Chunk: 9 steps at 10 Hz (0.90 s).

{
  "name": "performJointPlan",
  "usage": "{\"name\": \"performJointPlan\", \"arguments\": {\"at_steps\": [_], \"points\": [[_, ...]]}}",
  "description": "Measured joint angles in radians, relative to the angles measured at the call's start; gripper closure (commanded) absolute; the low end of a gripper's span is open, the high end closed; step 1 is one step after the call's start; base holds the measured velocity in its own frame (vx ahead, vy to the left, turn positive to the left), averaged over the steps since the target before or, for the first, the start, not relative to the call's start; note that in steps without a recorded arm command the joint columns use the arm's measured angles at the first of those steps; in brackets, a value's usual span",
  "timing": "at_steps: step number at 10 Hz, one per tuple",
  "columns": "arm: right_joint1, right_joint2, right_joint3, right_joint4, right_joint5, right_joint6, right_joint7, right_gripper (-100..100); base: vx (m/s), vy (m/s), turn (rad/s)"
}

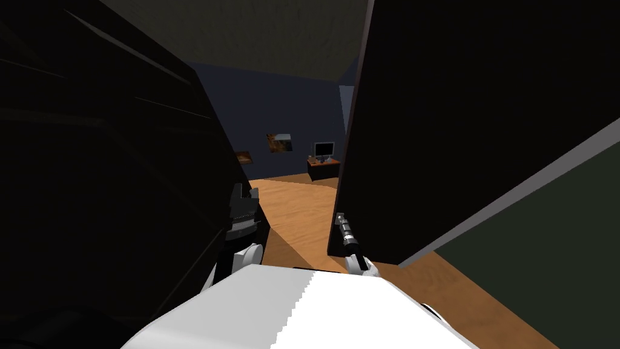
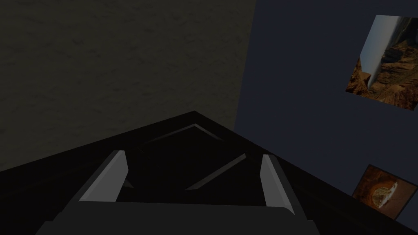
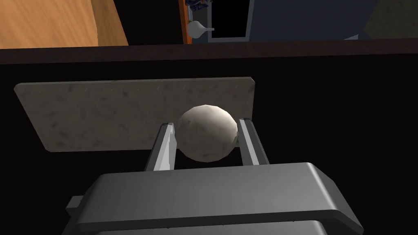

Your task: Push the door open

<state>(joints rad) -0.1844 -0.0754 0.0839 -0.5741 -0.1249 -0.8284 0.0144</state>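
Right gripper (image 3: 206, 125) fingers clamped on the pale round knob (image 3: 207, 134) near the dark door's (image 1: 460, 121) free edge, forearm straight out to it; left gripper (image 2: 192, 155) spread wide, holding nothing, raised left of the door.

**Left gripper** (image 2: 192, 153): two thin, flat, light grey blade fingers (image 2: 110, 175) with slanted tips. They rise from a dark grey box body (image 2: 175, 218) along the bottom edge of the left wrist frame.

**Right gripper** (image 3: 206, 122): two light grey blade fingers (image 3: 164, 147) with bevelled inner faces. The housing (image 3: 212, 196) at lower centre is a mid-grey block with a rounded upper edge, a stepped plate beneath it and a small tab at lower left.

**Left forearm** (image 1: 242, 212): a dark, blocky, stepped casing left of centre in the head frame. A white rounded joint cover (image 1: 245, 255) sits below it.

**Right forearm** (image 1: 350, 235): a slender dark cylinder with pale metallic rings near its upper end, just right of centre. A white rounded segment (image 1: 363, 266) sits below it.
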Motion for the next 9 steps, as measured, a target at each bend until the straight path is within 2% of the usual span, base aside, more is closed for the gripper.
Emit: {"name": "performJointPlan", "arguments": {"at_steps": [1,2,3,4,5,6,7,8,9], "points": [[0.034,-0.002,-0.007,-0.053,-0.003,0.022,0.006,100,0.129,0.066,-0.056],[0.034,-0.005,-0.013,-0.056,-0.006,0.029,0.009,100,0.051,0.018,0.009],[0.020,-0.009,-0.017,-0.034,-0.008,0.015,0.006,100,0.095,0.056,-0.036],[0.030,-0.007,-0.025,-0.049,-0.012,0.022,0.010,100,0.104,0.043,-0.047],[0.009,-0.005,-0.033,-0.007,-0.016,0.007,0.013,100,0.151,0.064,-0.034],[0.029,-0.009,-0.042,-0.035,-0.020,0.018,0.017,100,0.163,0.076,-0.076],[0.027,-0.013,-0.049,-0.033,-0.024,0.023,0.017,100,0.181,0.056,-0.070],[0.022,-0.013,-0.060,-0.021,-0.029,0.017,0.019,100,0.169,0.067,-0.025],[0.032,-0.013,-0.069,-0.039,-0.034,0.022,0.024,100,0.134,0.065,-0.057]]}}
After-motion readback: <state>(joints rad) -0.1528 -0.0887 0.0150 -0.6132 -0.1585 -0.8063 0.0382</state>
